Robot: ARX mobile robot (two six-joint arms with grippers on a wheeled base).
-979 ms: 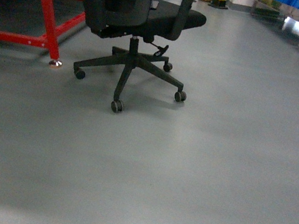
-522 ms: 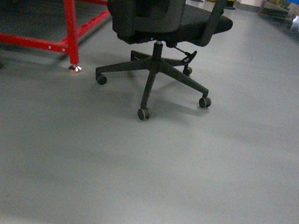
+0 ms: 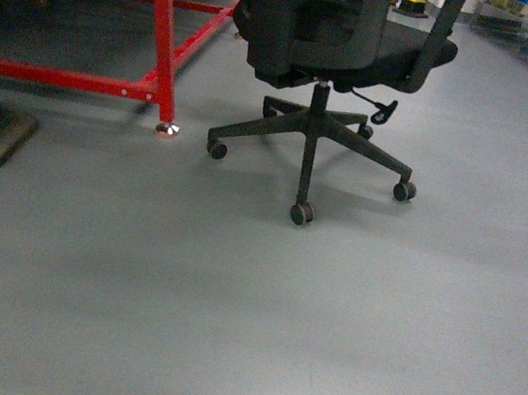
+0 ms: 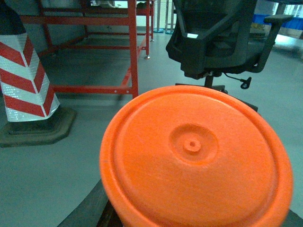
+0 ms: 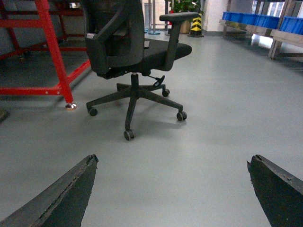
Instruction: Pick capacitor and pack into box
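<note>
An orange round capacitor (image 4: 194,156) fills the lower left wrist view, its flat end facing the camera. My left gripper (image 4: 189,218) is shut on it; only one dark finger (image 4: 90,210) shows beneath its left edge. In the right wrist view my right gripper (image 5: 173,160) stands open above bare grey floor, its two dark fingers (image 5: 66,198) far apart with nothing between them. The box is out of view. Neither gripper appears in the head view.
A black wheeled office chair (image 3: 341,38) stands ahead on the grey floor. A red metal frame (image 3: 162,49) is to its left. A red-and-white striped bollard (image 4: 23,80) on a dark base stands at the far left. Blue bins (image 5: 255,19) sit at the far right.
The head view has swung left: the chair and red frame have slid rightward in the picture, and the striped bollard's base has come in at the left edge.
</note>
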